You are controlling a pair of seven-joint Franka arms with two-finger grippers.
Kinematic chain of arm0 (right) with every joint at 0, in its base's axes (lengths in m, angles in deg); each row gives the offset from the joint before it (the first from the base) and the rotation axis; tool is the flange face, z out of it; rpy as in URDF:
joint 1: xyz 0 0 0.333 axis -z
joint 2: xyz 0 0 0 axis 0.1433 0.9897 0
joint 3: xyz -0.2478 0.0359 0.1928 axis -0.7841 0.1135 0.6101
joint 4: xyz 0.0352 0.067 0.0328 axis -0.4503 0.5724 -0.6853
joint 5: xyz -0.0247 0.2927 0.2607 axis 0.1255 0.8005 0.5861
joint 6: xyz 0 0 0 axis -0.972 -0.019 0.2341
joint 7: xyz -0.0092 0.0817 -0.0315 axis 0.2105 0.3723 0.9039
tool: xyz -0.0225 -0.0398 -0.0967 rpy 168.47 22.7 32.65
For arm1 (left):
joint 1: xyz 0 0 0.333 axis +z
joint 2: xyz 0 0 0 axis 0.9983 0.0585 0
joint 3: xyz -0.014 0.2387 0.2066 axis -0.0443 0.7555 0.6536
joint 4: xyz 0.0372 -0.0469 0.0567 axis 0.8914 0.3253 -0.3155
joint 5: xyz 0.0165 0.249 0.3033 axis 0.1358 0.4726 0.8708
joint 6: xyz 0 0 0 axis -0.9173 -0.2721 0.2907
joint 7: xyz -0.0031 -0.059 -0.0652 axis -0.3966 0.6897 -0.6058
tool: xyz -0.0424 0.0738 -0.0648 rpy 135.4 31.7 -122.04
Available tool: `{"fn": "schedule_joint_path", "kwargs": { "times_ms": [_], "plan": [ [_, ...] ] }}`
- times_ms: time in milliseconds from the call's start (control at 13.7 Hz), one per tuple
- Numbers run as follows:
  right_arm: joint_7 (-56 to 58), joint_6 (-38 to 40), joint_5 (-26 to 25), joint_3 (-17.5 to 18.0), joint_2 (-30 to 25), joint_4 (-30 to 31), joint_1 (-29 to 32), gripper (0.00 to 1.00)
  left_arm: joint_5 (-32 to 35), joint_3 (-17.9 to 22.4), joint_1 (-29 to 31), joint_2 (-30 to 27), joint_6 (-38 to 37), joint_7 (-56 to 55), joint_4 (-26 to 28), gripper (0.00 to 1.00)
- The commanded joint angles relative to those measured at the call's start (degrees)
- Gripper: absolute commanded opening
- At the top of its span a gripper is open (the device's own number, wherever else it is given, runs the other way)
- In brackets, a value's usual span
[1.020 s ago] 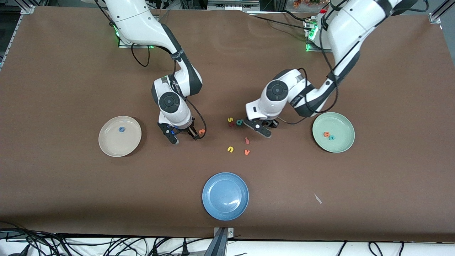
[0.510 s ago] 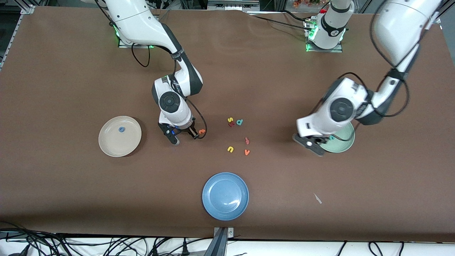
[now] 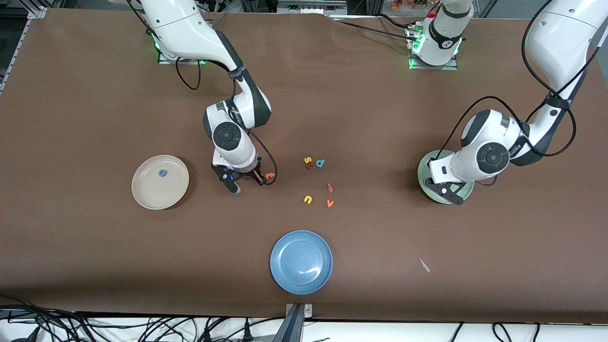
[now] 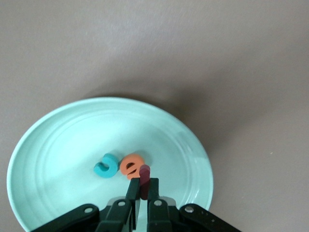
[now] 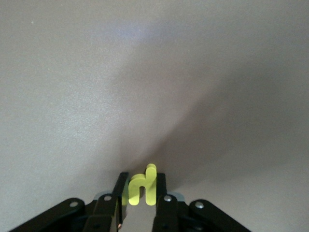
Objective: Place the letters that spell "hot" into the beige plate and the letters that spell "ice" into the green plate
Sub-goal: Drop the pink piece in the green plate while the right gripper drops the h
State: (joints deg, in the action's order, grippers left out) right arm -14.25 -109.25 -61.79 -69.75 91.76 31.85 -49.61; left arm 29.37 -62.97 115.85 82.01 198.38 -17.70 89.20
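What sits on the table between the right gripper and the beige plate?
Nothing: in the front view, bare brown table separates the right gripper, shut on the yellow "h", from the beige plate.

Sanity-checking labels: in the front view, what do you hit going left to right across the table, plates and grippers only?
Beige plate → right gripper → blue plate → left gripper, which hangs over the green plate, so those two share the last spot.

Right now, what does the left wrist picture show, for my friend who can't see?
The left pincer hangs over a green plate, shut on a dark red "i". A teal "c" and an orange "e" lie side by side in the plate, which sits on a brown table.
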Motion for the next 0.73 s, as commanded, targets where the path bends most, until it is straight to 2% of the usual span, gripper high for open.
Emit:
{"fn": "schedule_joint_path", "kwargs": {
  "times_ms": [0, 73, 146, 437, 656],
  "plan": [
    [1.62, 0.48, 0.16, -0.58, 1.07, -1.25, -0.38, 0.16, 1.28, -1.13, 1.99, -0.39, -0.48, 2.25, 0.42, 0.10],
    [2.41, 2.39, 0.08, -0.67, 0.98, -2.29, -0.03, 0.16, 1.28, -1.13, 2.43, -0.31, -0.48, 2.60, 0.42, 0.57],
    [3.72, 5.98, -0.45, -0.84, 0.98, -4.39, 0.41, 0.15, 1.28, -1.13, 2.52, -0.31, -0.48, 2.69, 0.25, 0.99],
    [10.74, 14.35, -0.72, -1.19, 0.46, -8.02, 3.93, 0.12, 0.41, -2.00, 1.47, -0.48, -2.14, 2.34, -2.55, 1.00],
    [20.75, 20.68, -1.15, -5.49, -1.21, -7.23, 3.93, 0.12, -5.82, -4.99, -0.19, -0.57, -12.74, 1.29, -11.23, 1.00]
  ]
}}
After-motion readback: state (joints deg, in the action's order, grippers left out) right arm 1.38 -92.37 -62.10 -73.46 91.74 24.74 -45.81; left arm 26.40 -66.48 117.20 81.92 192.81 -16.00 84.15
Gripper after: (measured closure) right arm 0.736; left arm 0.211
